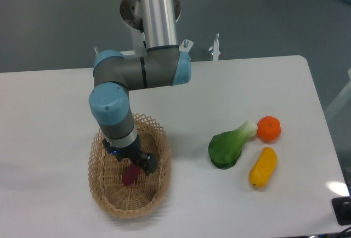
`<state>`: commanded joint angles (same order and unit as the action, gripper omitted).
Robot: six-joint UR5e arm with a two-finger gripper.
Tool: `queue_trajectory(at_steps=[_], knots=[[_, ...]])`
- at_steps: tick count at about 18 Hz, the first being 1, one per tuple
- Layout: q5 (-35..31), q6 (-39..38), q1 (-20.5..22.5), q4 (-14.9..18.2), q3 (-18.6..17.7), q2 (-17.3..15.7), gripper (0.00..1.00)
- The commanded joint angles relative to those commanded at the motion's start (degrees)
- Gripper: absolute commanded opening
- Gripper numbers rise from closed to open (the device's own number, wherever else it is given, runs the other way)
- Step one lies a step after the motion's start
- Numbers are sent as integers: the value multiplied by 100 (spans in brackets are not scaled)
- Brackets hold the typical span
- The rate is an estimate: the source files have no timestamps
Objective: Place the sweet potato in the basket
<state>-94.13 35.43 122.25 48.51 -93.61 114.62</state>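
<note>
The oval tan wicker basket (109,202) sits at the front left of the white table. My gripper (135,168) is lowered inside the basket, pointing down. The dark magenta sweet potato (130,174) shows just under the fingers, within the basket and close to its floor. The fingers are letting go of its upper end, which they hide. Whether its lower tip rests on the basket floor cannot be told.
A green bok choy (229,147), a round orange (269,129) and a yellow oblong fruit (263,167) lie at the right of the table (219,84). The arm's base (151,10) stands at the back edge.
</note>
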Motion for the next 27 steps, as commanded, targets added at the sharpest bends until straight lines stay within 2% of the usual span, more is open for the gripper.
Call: queue_trajectory(at_steps=[2,6,11,13,16,19,22,25,27], knots=[[-36,70,114,26,62,-97,100],[26,262,641,44,149,-554,100],[61,1044,1405,255,247,-879,100],[157,1430,1713,534,247,-1063,100],[175,2536,2179,1071,247,-1248,100],[245,3617,2627,1414,247,-1424,100],[360,4225,3040,1765,247,-1512,100],[465,4945,3357,1916,229,-1565,100],[509,5097,3489,1925,220,-1574,100]])
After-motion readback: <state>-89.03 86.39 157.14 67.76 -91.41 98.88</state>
